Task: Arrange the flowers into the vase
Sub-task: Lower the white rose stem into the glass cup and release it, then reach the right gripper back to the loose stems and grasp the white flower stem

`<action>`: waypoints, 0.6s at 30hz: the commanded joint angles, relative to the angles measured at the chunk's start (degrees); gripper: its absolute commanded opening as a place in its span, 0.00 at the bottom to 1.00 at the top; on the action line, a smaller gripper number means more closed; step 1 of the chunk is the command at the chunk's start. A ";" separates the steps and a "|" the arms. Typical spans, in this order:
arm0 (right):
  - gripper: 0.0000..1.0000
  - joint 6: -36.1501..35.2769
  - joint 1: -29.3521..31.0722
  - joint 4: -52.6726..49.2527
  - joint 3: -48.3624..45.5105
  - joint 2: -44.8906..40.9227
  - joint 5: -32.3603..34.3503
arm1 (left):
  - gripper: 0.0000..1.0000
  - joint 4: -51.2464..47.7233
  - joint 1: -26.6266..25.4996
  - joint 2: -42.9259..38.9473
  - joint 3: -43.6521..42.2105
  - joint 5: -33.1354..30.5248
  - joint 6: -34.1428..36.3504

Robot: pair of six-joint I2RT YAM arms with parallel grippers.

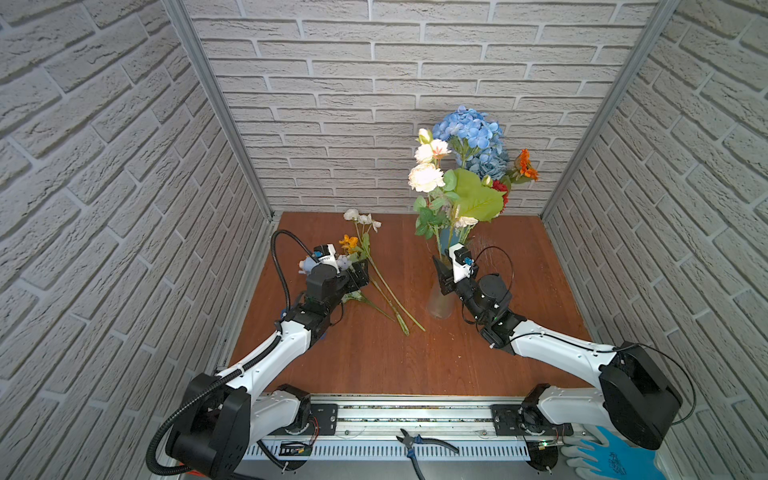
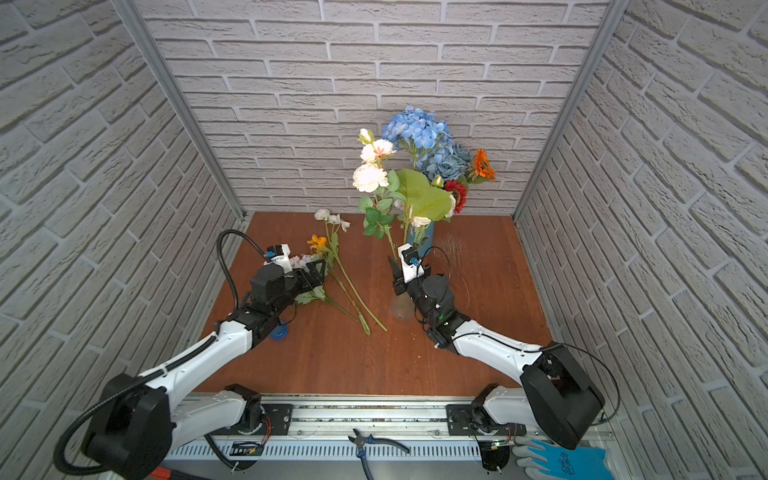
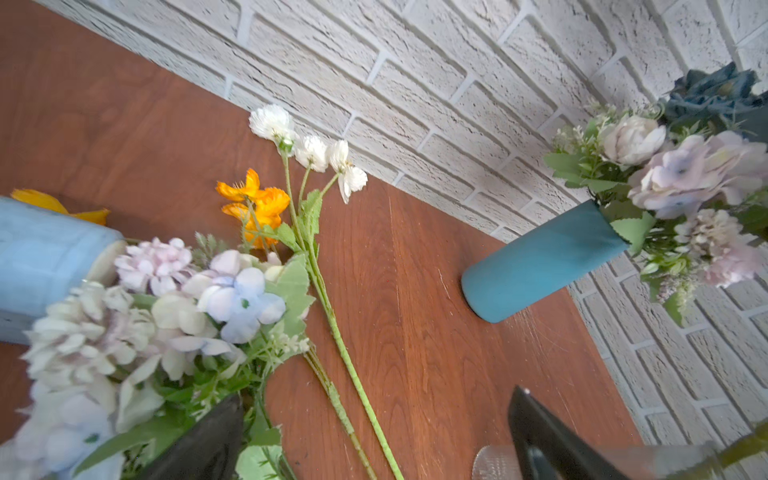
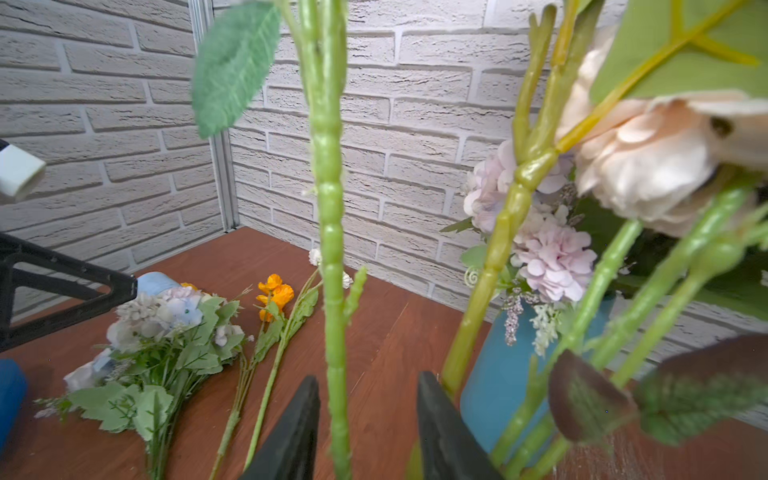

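pliers [image 1: 409, 441], then open tabletop [image 1: 374, 365] before flowers [image 1: 348, 242]

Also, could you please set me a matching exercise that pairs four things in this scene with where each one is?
Things:
1. blue hydrangea
2. white-flowered stem
3. pliers
4. teal vase

Places:
A. on the slotted metal strip in front of the table
B. standing behind the clear vase
C. lying flat on the wooden table
D. topmost bloom of the standing arrangement

Pairs: 1-D, 2-C, 3-A, 4-B
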 commanded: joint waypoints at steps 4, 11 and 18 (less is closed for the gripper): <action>0.59 -2.37 2.89 -18.01 5.71 -6.98 1.14 | 0.98 -3.68 4.92 -3.49 0.56 -2.64 0.92; 0.62 -1.26 7.01 -36.07 12.31 -11.86 0.52 | 0.98 -3.11 9.43 -6.34 -1.08 -2.13 -0.50; 0.53 -0.93 13.15 -46.69 21.59 -7.22 -3.03 | 0.98 -1.95 9.90 -5.61 -1.21 0.12 -0.76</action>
